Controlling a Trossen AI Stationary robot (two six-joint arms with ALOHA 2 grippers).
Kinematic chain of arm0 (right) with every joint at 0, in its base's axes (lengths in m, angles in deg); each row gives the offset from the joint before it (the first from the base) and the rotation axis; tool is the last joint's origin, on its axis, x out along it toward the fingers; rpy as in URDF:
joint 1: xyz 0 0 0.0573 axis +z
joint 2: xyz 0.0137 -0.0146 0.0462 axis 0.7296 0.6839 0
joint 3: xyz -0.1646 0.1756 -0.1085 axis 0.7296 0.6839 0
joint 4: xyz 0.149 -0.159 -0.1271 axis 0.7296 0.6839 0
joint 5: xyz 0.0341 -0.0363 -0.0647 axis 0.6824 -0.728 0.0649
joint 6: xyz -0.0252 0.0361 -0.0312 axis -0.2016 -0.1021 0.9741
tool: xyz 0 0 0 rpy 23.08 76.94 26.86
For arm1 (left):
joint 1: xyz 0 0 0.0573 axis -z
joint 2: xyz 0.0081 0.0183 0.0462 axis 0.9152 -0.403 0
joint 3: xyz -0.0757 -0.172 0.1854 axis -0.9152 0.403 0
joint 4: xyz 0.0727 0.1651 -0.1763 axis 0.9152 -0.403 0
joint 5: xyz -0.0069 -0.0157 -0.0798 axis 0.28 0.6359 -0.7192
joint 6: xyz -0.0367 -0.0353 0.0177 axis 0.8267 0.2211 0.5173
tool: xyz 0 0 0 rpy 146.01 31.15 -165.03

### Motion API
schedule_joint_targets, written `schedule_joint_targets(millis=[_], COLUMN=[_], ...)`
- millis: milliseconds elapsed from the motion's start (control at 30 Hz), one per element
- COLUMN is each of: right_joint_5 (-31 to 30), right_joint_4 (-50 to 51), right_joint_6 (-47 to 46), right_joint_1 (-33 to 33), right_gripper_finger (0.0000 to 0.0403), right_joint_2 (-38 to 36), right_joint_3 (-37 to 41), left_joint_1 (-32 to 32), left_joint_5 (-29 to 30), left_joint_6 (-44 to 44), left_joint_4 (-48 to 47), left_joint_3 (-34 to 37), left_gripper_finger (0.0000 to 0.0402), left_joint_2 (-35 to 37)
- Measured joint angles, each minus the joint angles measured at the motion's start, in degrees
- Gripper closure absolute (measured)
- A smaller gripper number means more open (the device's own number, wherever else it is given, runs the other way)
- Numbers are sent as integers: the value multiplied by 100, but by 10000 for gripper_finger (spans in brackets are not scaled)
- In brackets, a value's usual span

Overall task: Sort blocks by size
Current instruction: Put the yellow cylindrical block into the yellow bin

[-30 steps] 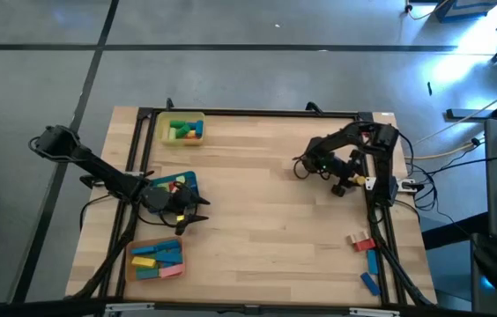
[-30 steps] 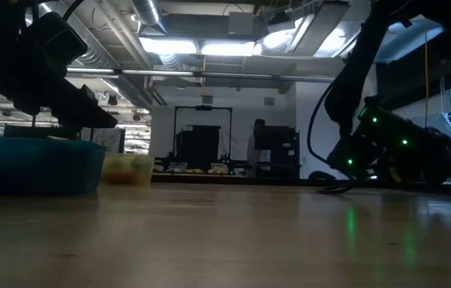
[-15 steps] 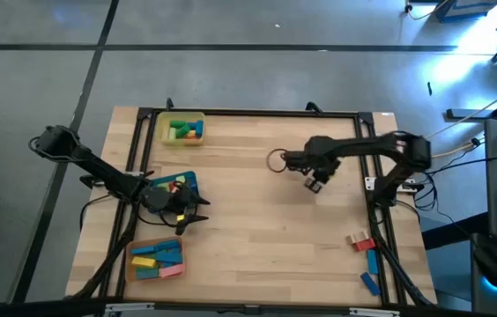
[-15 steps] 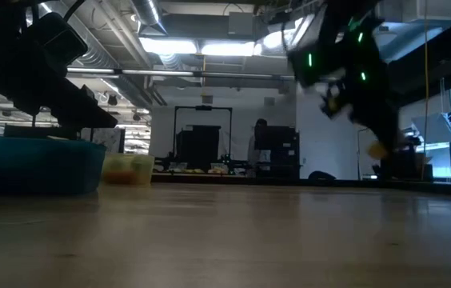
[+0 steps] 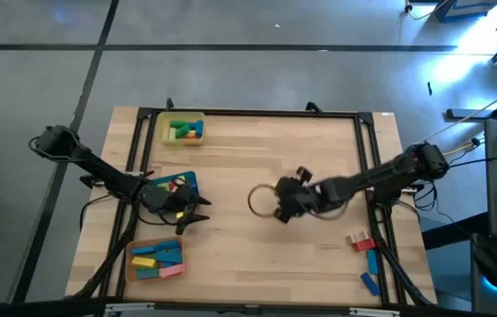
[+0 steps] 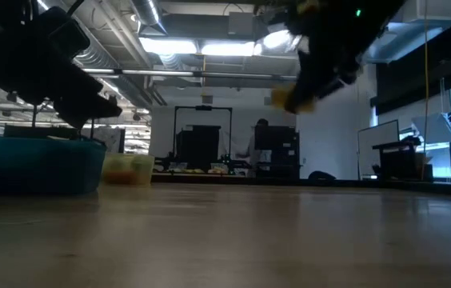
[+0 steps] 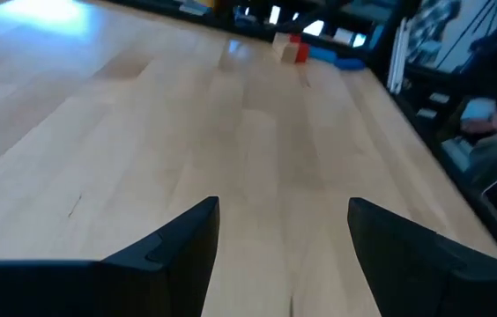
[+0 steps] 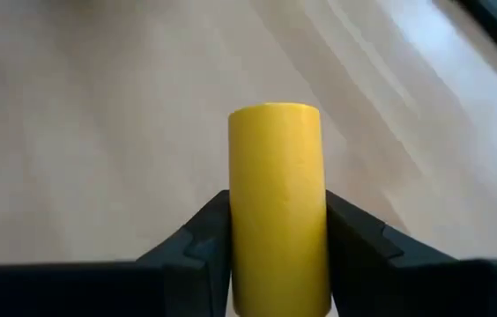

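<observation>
Spanning the tabletop (image 5: 257, 255), both arms hide their fingertips from above. Right hand (image 8: 277, 231) clamps a yellow cylinder block (image 8: 276, 202) over mid-table; left hand (image 7: 282, 231) gapes empty beside the blue tray (image 5: 187, 180), partly covering it.

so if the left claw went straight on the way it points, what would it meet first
Probably nothing soon: the open left claw faces bare table. The first things in line look like the loose blocks at the far edge.
</observation>
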Motion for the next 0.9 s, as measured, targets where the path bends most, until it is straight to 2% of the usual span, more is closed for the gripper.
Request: schedule_joint_targets(millis=[167,333,533,700,900], right_joint_5=[-660,-1154,-1213,-895,-565], right_joint_4=[-2666,-5184,-7052,-7756,-7773], right_joint_6=[361,970,1671,2207,2462], right_joint_1=[662,1067,1204,1196,1207], right_gripper_finger=[267,267,267,267,267], right_joint_2=[40,531,1397,1935,2142], right_joint_3=[761,1238,1105,758,350], left_joint_1=[27,231,493,565,587], left_joint_5=[-130,-263,-277,-269,-51], left_joint_6=[79,35,-914,-1525,-1543], left_joint_4=[392,364,411,361,358], left_joint_3=[-51,-473,-1374,-1999,-2489], left_gripper_finger=[166,166,166,166,167], left_joint_2=[-2,-154,-921,-1550,-1959])
